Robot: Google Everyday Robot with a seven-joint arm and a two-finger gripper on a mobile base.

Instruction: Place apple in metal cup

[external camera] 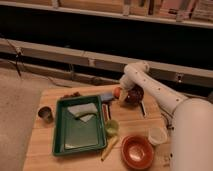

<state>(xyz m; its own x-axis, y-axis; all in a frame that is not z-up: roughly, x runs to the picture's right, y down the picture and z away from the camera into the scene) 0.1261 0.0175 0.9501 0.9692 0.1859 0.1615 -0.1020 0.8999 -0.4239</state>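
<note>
Where the arm bends down at the table's far side, gripper [124, 96] sits jaws spread, just beside apple [117, 91]. 1 metal cup [45, 114] stands well apart, left of green tray [75, 136].

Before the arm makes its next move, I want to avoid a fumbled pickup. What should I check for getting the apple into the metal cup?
1. Tool open: ok. The tool is at the table's far side, jaws apart.
2. Apple within reach: ok. The apple lies just left of the tool.
3. Apple gripped: not ok. It is not yet grasped.
4. Metal cup upright: ok. The metal cup stands near the table's left edge.
5. Cup empty: cannot tell. Its inside is dark.
6. Low route free: not ok. The green tray lies between the apple and the cup, so the apple probably needs carrying over it.
</note>
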